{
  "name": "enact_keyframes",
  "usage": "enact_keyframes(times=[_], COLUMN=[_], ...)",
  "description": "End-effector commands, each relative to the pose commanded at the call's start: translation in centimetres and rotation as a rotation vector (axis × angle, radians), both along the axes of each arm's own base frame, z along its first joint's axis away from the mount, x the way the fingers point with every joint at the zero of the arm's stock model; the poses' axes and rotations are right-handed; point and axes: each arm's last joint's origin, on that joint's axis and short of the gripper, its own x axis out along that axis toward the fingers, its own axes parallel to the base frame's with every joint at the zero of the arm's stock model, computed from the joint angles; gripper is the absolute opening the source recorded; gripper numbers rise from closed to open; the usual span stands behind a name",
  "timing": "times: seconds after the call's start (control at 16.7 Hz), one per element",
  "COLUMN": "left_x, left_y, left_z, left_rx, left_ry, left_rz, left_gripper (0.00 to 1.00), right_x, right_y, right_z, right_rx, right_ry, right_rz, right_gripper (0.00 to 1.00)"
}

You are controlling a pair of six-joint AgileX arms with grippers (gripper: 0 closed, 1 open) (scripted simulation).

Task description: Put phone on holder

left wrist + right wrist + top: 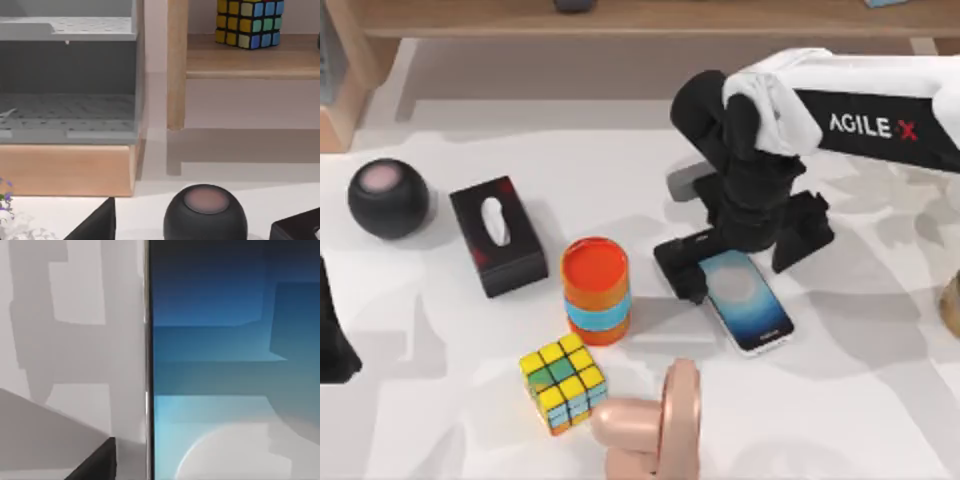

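The phone (747, 301) lies flat on the white table right of centre, black-framed with a blue screen glowing white; its screen also shows close up (230, 365) in the right wrist view. My right gripper (745, 258) hangs low over the phone's far end, open, with one black finger (682, 268) on each side of the phone; one fingertip (95, 462) shows beside the phone's edge. The pink holder (650, 420) stands at the table's front edge, left of the phone. My left gripper (330, 335) is parked at the left edge, open.
An orange-and-blue stacked container (595, 290) stands just left of the phone. A colour cube (563, 382) sits beside the holder. A black tissue box (498, 235) and a round black speaker (387, 198) are at the left. A wooden shelf (250, 55) lines the back.
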Motion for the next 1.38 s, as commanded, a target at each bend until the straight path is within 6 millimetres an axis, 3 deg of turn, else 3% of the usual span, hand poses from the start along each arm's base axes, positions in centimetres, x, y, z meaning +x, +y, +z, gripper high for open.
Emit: enact_keyframes(times=[0.12,0.36,1.14,1.38], left_x=[0.00,0.00,0.00,0.00], left_y=[0.00,0.00,0.00,0.00], left_z=[0.00,0.00,0.00,0.00], left_rx=[0.000,0.000,0.000,0.000], left_ry=[0.000,0.000,0.000,0.000], left_rz=[0.000,0.000,0.000,0.000], left_gripper=[1.00,1.00,1.00,1.00], right_x=[-0.29,-0.34,-0.34,-0.34], right_y=[0.31,0.38,0.38,0.38], right_z=[-1.03,-1.15,-1.15,-1.15], right_rx=[0.001,0.001,0.001,0.001], right_ry=[0.000,-0.001,-0.001,-0.001], right_rz=[0.001,0.002,0.002,0.002], right_gripper=[1.00,1.00,0.02,0.00])
